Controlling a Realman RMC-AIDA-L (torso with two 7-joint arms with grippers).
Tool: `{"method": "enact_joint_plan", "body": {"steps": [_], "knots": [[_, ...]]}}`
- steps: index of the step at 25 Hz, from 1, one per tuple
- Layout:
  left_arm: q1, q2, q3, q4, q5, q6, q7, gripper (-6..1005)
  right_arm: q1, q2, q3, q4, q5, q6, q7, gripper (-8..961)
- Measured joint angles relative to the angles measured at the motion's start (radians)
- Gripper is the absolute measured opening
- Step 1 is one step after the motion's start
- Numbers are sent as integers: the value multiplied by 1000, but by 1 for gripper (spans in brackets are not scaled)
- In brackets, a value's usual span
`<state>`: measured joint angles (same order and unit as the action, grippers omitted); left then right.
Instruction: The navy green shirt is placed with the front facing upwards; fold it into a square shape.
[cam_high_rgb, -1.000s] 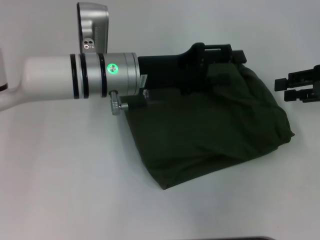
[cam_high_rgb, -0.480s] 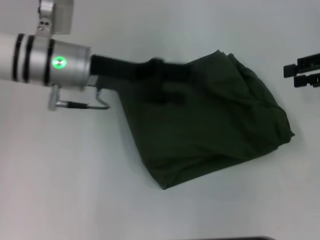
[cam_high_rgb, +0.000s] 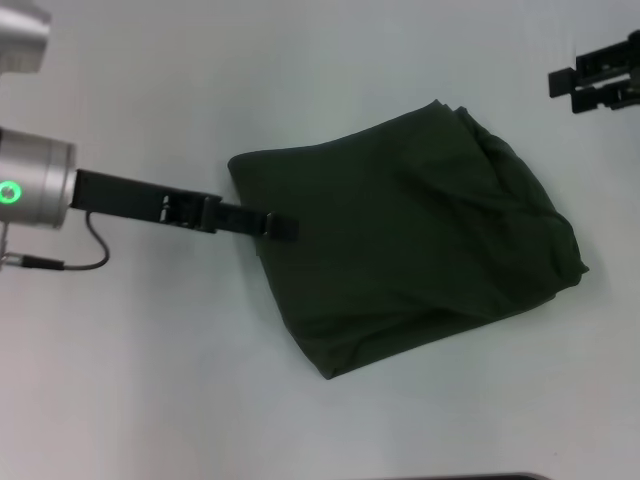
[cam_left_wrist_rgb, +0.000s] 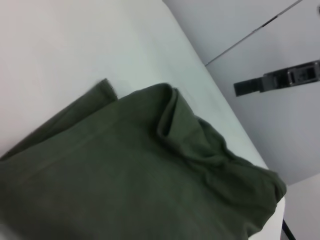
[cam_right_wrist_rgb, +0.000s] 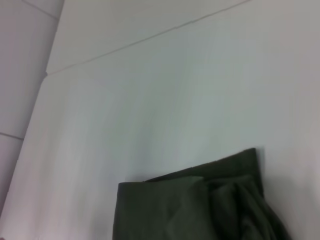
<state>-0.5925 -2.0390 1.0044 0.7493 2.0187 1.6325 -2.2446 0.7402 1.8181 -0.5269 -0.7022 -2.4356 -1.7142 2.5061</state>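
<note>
Head view, shirt: the navy green shirt (cam_high_rgb: 410, 235) lies folded into a rough four-sided bundle in the middle of the white worktop (cam_high_rgb: 150, 380), set at a slant. The cloth is matt dark olive, soft and thick-looking. Its left and near edges are fairly straight; the right side is bunched into loose creases and a rounded bulge.

Head view, left arm: a silver metal cuff with a green light, then a flat black bar reaching in from the left. The left gripper (cam_high_rgb: 282, 226) has its tip over the shirt's left edge. I cannot tell from here whether its jaws are open or closed.

Head view, right arm: the right gripper (cam_high_rgb: 562, 86) shows at the far right edge, black and angular, well apart from the shirt. Its jaws stand apart with nothing between them.

Left wrist view: smooth layered cloth with a neat folded corner on the pale worktop, and deep rumpled folds farther off. The right gripper shows as a dark bar beyond.

Right wrist view: one squared corner of the shirt against the plain matt worktop, flat on one side, crumpled on the other.
</note>
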Motion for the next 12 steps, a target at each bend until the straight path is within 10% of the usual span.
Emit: {"method": "enact_joint_plan", "body": {"steps": [12], "knots": [[40,27,-103,-2,0,70,-4,887,131,86,-259,7,-6,86,36,603]]}}
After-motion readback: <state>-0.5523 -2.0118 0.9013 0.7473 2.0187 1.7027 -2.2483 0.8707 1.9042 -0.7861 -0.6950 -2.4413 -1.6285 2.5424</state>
